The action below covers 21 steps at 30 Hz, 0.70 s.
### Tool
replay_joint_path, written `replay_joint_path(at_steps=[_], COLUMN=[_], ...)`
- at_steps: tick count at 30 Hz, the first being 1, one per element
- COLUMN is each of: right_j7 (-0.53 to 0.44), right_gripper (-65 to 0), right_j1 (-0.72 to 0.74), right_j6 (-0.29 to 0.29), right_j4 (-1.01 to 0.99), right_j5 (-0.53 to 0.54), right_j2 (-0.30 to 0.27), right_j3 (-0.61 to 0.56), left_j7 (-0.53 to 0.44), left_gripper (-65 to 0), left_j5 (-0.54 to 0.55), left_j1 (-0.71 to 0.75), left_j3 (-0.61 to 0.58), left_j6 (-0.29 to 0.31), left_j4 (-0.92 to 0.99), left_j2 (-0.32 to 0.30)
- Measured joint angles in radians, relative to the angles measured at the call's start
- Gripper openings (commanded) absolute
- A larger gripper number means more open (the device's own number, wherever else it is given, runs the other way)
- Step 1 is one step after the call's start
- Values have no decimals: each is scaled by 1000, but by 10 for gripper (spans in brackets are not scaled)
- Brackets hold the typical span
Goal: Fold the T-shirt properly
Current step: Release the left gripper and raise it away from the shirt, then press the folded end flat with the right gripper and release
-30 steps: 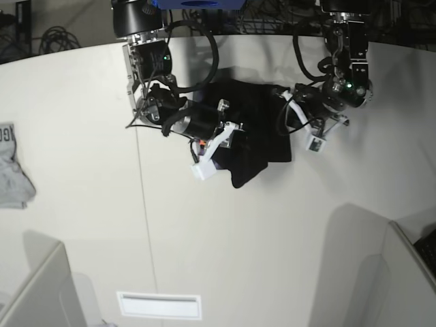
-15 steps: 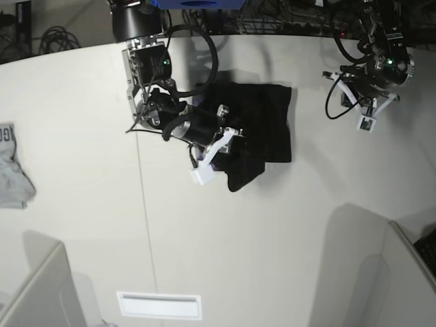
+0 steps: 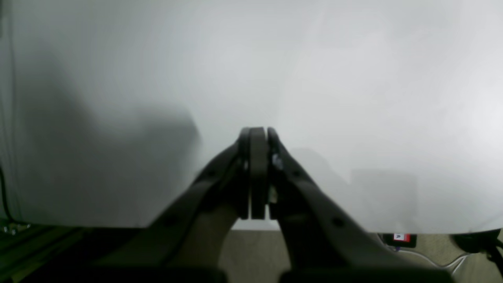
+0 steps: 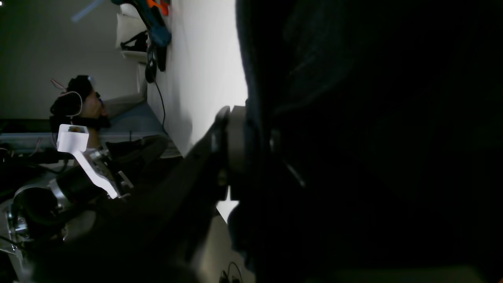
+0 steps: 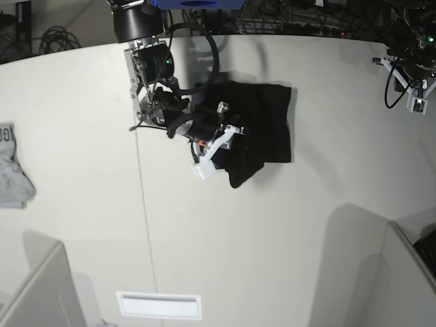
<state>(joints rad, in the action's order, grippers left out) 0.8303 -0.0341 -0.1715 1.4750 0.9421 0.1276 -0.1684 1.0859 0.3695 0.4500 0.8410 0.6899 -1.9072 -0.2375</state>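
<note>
Black T-shirt (image 5: 262,126) folded at far centre of white table (image 5: 286,238), right gripper (image 4: 251,157) low against its left edge, grip unclear; left gripper (image 3: 257,173) closed, empty, far right.

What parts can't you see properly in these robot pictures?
- Black cloth T-shirt: its print is hidden; the right wrist view is about half dark cloth.
- Right gripper: fingertips buried in cloth; base view blocked by the arm.
- Small light-grey garment: cut off by the base view's left edge.
</note>
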Motion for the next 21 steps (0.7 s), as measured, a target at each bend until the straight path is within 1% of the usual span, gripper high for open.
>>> replay_joint_path(at_steps=[2, 4, 7, 13, 15, 17, 18, 19, 21], right_j7=[0, 0, 4, 5, 12, 17, 21, 27, 19], right_gripper=[-428, -386, -380, -380, -380, -384, -399, -428, -530], right_j1=[0, 3, 28, 101, 114, 111, 108, 105, 101], right_j6=[0, 0, 0, 0, 0, 3, 8, 22, 65], right_j4=[3, 3, -13, -17, -10, 48, 95, 158, 273], right_j5=[1, 0, -2, 4, 3, -6, -3, 1, 13], right_j2=[1, 0, -2, 2, 3, -3, -15, -41, -111], right_j3=[0, 0, -26, -181, -216, -224, -224, -225, -222], left_j7=[-1, -1, 0, 0, -1, -1, -1, 0, 0], left_gripper=[-650, -650, -650, -650, -650, -650, -650, -650, -650], left_j5=[1, 2, 0, -1, -2, -3, -3, -3, -3], left_j1=[-3, -6, -6, -12, -12, -12, -12, -12, -11], left_j3=[-1, -2, -3, -3, -3, 1, 2, 3, 4], left_j6=[0, 0, 0, 0, 0, 0, 0, 0, 0], left_j4=[0, 0, 0, 0, 0, 1, 1, 1, 2], left_j2=[3, 6, 7, 7, 7, 5, 4, 3, 2])
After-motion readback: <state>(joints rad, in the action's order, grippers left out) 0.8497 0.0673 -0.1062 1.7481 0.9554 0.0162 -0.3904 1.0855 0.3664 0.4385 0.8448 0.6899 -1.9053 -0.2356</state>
